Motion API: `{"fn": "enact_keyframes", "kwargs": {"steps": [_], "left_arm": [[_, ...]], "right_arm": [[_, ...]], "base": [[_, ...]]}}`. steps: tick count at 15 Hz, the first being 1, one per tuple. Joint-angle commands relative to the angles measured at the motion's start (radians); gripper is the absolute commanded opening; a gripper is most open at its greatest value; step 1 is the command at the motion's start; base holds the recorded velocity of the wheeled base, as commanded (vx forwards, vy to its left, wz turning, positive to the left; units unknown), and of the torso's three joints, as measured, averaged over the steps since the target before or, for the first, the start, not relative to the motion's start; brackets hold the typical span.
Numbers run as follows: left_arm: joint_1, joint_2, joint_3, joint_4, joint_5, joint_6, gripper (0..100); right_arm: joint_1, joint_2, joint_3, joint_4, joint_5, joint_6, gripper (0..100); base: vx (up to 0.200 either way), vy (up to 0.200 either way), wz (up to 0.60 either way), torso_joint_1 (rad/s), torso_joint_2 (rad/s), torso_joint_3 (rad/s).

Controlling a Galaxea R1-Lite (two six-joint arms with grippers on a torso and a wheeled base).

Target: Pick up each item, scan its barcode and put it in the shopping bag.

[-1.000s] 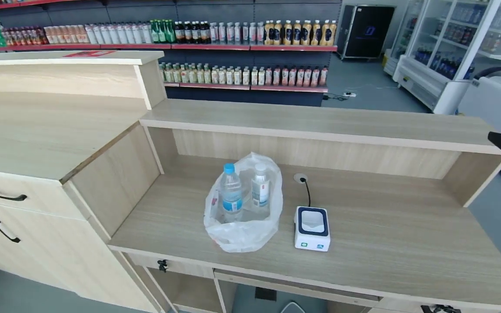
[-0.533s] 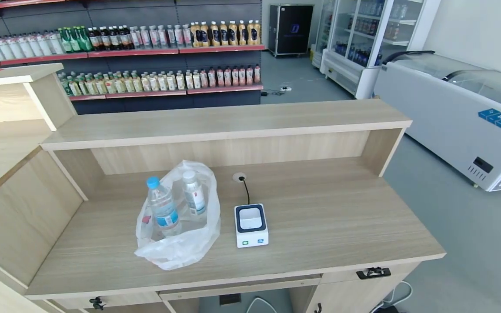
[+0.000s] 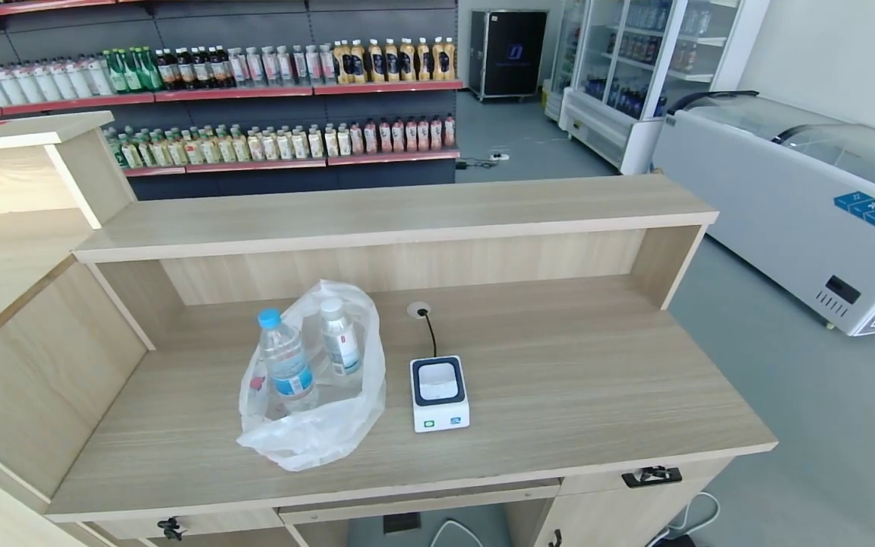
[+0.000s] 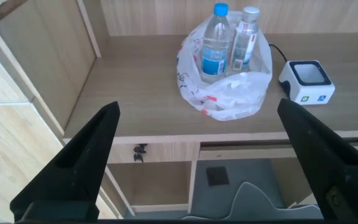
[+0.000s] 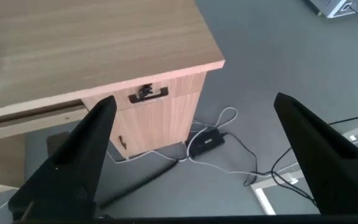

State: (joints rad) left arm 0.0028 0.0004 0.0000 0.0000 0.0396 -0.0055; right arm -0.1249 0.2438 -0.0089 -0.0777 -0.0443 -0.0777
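Two items, blue-capped bottle and white-capped bottle, upright inside shopping bag, well ahead of the wide-spread, empty jaws of left gripper, scanner just beside the bag; right gripper likewise agape off counter corner, apparently parked clear, packing seemingly done.

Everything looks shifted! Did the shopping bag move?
No. The shopping bag sits just as close to the scanner on the counter; the camera turned.
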Motion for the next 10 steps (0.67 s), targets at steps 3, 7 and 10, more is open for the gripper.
{"fn": "enact_keyframes", "kwargs": {"steps": [3, 7, 10], "left_arm": [[0.000, 0.000, 0.000, 0.000, 0.000, -0.001, 100], [0.000, 0.000, 0.000, 0.000, 0.000, -0.001, 100], [0.000, 0.000, 0.000, 0.000, 0.000, -0.001, 100]], "right_arm": [[0.094, -0.181, 0.009, 0.076, 0.004, 0.029, 100], [0.105, -0.195, 0.009, 0.076, 0.004, 0.026, 100], [0.114, -0.222, 0.009, 0.078, 0.004, 0.027, 100]], "base": [[0.000, 0.000, 0.00, 0.000, 0.00, 0.000], [0.000, 0.000, 0.00, 0.000, 0.00, 0.000], [0.000, 0.000, 0.00, 0.000, 0.00, 0.000]]}}
